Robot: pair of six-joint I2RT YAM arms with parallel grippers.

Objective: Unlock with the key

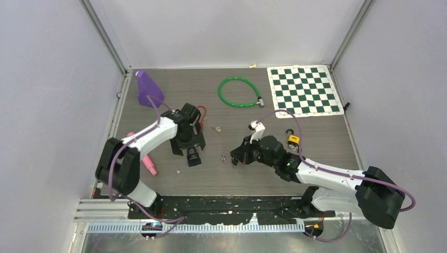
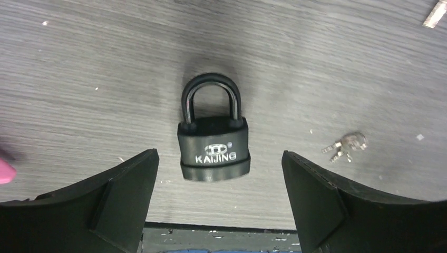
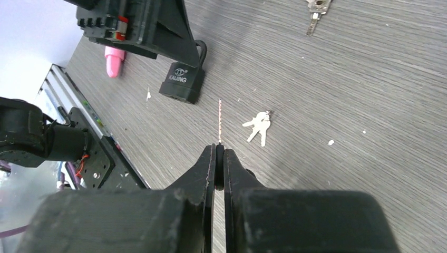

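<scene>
Lighting bright, even and diffuse, from overhead.
A soft dark shadow rings the padlock [image 2: 213, 150] in the left wrist view; the black fingers [image 2: 121, 200] nearest the lens read slightly soft, while the table [image 2: 79, 79] grain is sharp.

Black padlock [image 2: 213, 150] matt; keys [image 2: 346, 145] shiny metal; table [image 2: 79, 79] grey woodgrain, scuffed.

Black padlock [image 2: 213, 145] flat, shackle closed; serrated key [image 3: 219, 120] edge-on in right pincer [image 3: 220, 151].
</scene>
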